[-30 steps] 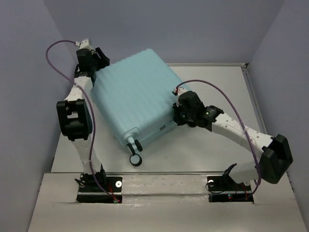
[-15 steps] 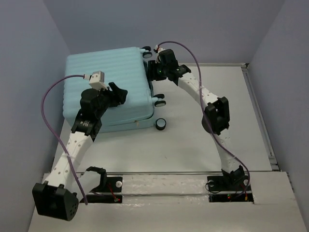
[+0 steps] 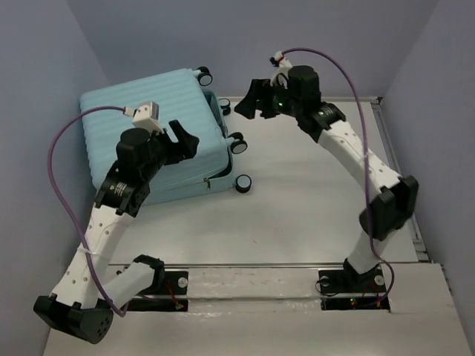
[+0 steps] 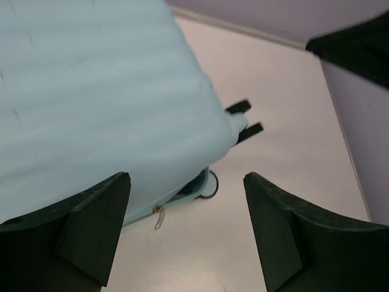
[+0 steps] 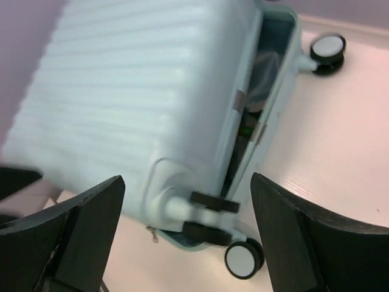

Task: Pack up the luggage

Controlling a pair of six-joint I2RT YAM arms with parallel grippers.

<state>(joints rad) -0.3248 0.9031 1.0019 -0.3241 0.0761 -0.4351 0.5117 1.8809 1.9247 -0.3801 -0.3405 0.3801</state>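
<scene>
The left fingers (image 4: 91, 231) stand wide apart, empty, over the large pale aqua ribbed hard-shell suitcase (image 3: 119, 119). The right fingers (image 5: 304, 243) gape too, near its wheeled end. It lies upper left on the white worktop (image 3: 312, 200), shells slightly ajar.

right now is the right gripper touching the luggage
Apart. The right wrist view shows the right gripper wide open with nothing between its fingers, and the luggage lies beyond them, its whole wheeled end in sight.

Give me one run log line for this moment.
luggage: flat on table, shell slightly ajar | left gripper: open, above luggage, empty | right gripper: open, off wheel end, empty
</scene>
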